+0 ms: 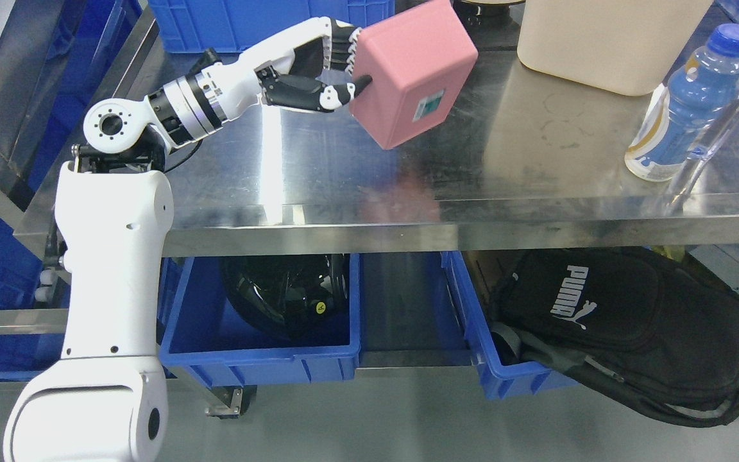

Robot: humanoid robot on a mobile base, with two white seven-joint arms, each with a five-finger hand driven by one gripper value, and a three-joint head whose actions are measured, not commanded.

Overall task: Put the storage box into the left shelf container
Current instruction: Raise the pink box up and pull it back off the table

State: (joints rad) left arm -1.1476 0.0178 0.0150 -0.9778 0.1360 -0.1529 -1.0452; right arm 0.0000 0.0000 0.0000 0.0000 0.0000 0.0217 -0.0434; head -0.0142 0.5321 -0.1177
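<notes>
A pink storage box [411, 74] with a small label on one face is tilted and held just above the steel table [369, 173]. My left hand [344, 61] is shut on the box's left side, fingers over its upper edge and thumb against the lower one. The white left arm rises from the lower left of the picture. On the shelf under the table, at the left, a blue bin [203, 350] holds a black helmet [286, 292]. The right arm does not show.
A cream container [607, 42] stands at the table's back right. A blue drink bottle [687, 102] stands near the right edge. A second blue bin [510, 378] below right holds a black bag [626, 327]. More blue crates [241, 19] sit behind and at far left.
</notes>
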